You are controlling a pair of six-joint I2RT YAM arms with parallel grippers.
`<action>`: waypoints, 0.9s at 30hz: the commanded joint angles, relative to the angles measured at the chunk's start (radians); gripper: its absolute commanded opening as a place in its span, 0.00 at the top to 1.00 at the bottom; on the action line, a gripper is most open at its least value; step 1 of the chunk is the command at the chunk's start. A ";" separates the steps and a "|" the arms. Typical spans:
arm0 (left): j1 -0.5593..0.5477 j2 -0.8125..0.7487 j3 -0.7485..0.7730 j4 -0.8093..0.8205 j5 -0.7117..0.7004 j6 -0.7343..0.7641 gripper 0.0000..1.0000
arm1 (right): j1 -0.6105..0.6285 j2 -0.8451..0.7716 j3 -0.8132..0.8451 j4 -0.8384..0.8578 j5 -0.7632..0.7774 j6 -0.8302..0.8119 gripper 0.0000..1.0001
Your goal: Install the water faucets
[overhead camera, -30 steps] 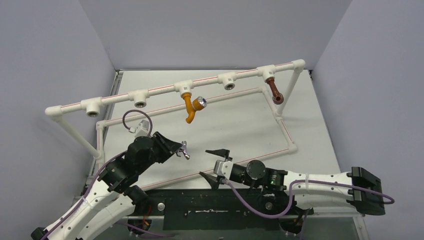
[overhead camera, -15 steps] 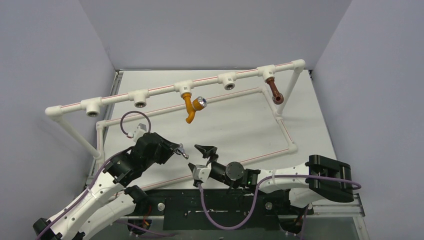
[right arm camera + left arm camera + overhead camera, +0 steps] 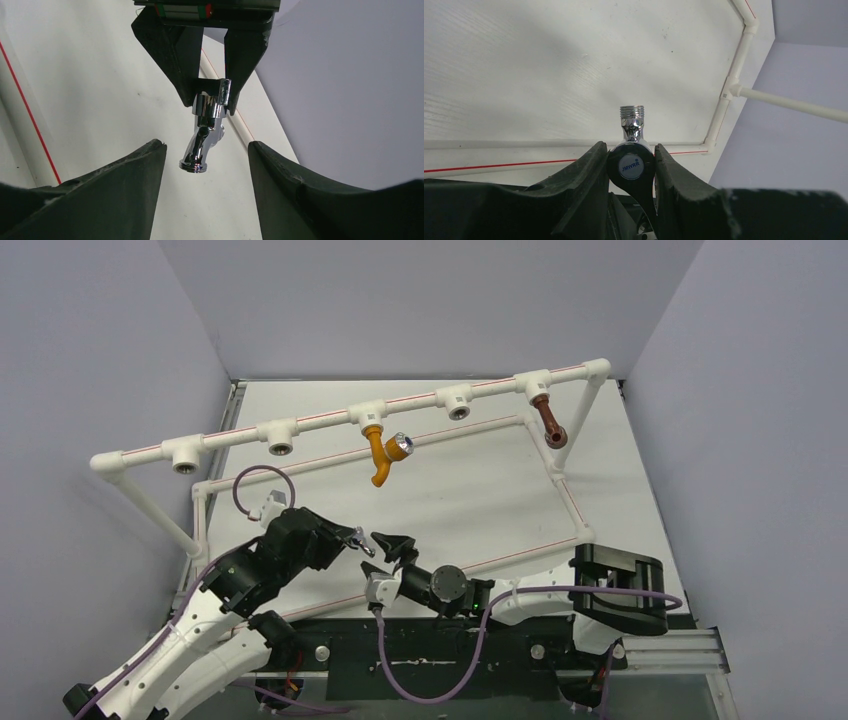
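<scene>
Silver tap (image 3: 202, 132) sits pinched tight in the left gripper (image 3: 629, 148), its long body pointing at the open right gripper (image 3: 206, 146), straight ahead of that gap.

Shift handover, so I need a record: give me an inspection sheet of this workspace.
Surface: white table, few dark specks.
Job's things: orange faucet and brown faucet on the pipe rail; three sockets open; silver faucet off the rail.
Clutter: nothing seen.
Grippers: left gripper shut on silver faucet; right gripper open, straddling it without touching.
Cables: purple cables loop beside both arms.
Surroundings: plain grey walls.
</scene>
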 commanded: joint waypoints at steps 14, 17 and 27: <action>0.003 -0.021 0.045 0.012 -0.023 -0.018 1.00 | 0.015 0.137 0.097 0.187 0.108 -0.090 0.65; 0.002 -0.023 0.042 0.015 -0.016 -0.019 1.00 | 0.017 0.151 0.107 0.177 0.120 -0.099 0.73; 0.001 -0.035 0.027 0.050 0.000 0.011 1.00 | 0.020 0.137 0.100 0.189 0.132 -0.076 1.00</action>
